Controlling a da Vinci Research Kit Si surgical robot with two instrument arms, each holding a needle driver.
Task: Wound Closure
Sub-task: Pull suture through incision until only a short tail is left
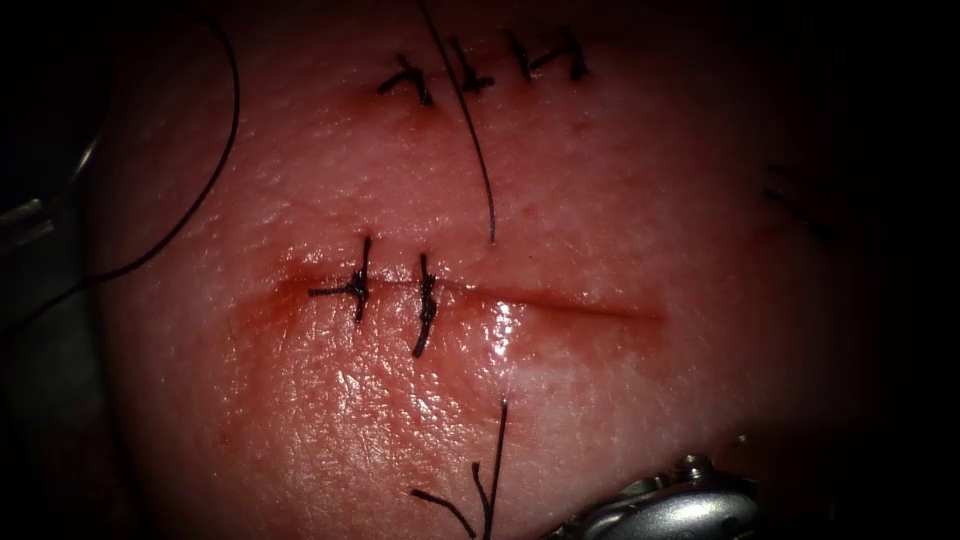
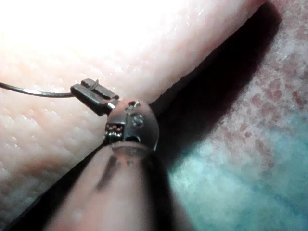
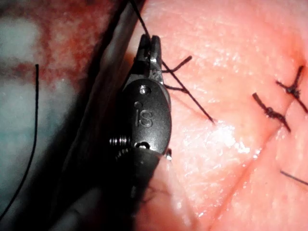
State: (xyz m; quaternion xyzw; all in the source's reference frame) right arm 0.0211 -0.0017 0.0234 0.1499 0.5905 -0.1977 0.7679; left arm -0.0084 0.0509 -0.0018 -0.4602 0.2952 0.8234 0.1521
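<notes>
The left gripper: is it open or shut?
Shut. In the left wrist view the left gripper has its jaws pressed together on the needle, which sticks out from between them.

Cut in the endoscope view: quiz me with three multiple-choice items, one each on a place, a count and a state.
1. Where along the cut do the stitches sit?
A. Its left part
B. Its right end
C. Spread along its whole length

2. How many stitches cross the cut?
A. One
B. Two
C. Four

3. How are the left tool's jaws?
A. Wide open, holding nothing
B. Shut on the tissue
C. Shut on the needle

Answers:
1 A: both stitches cross the left part of the cut.
2 B: two dark stitches span it.
3 C: the left tool clamps the needle. The right tool appears shut on thread.
</notes>
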